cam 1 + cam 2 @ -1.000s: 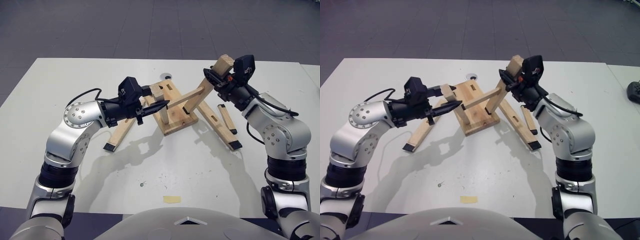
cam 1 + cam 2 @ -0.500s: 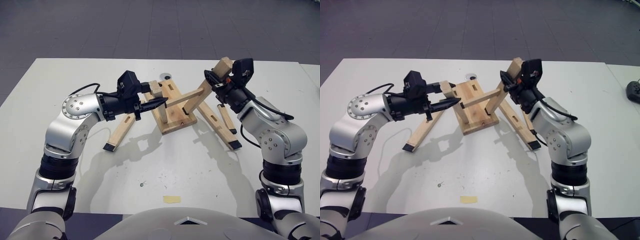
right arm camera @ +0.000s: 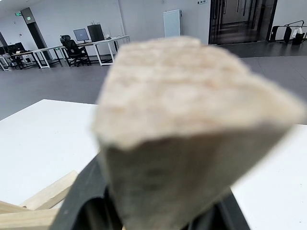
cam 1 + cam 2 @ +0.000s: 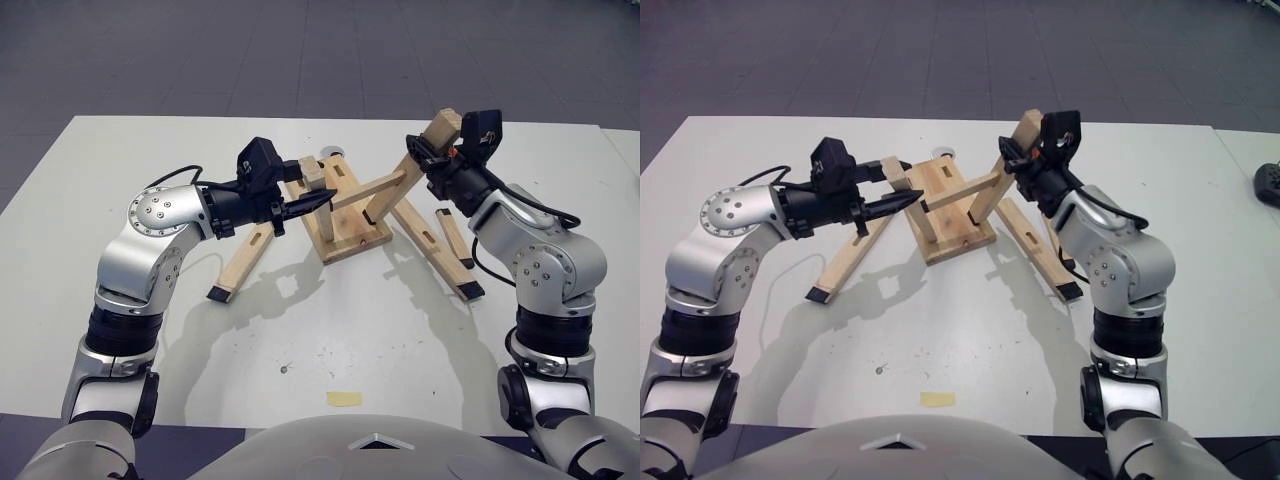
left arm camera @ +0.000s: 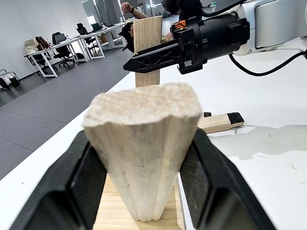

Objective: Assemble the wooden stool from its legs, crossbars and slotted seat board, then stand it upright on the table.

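The left end effector (image 4: 322, 200) is clamped shut on the upper end of the left leg (image 4: 245, 255), the wood filling the gap between its fingers (image 5: 91, 177). From there the leg slants down toward 6 o'clock, and its lower end stands on the seat board. The right end effector (image 4: 424, 158) is closed on the top of the right leg (image 4: 430, 235), which runs down toward 7 o'clock.

A crossbar (image 4: 372, 190) sticks out from the right leg toward 8 o'clock. Its free end is just beside the left fingertips. The slotted seat board (image 4: 350, 232) lies flat beneath it, at 12 o'clock from mid-worktop. A loose piece (image 4: 455, 240) lies just beside the right leg.

This looks like the frame-joining step. The next move probably calls for opening both end effectors and letting go of the legs.
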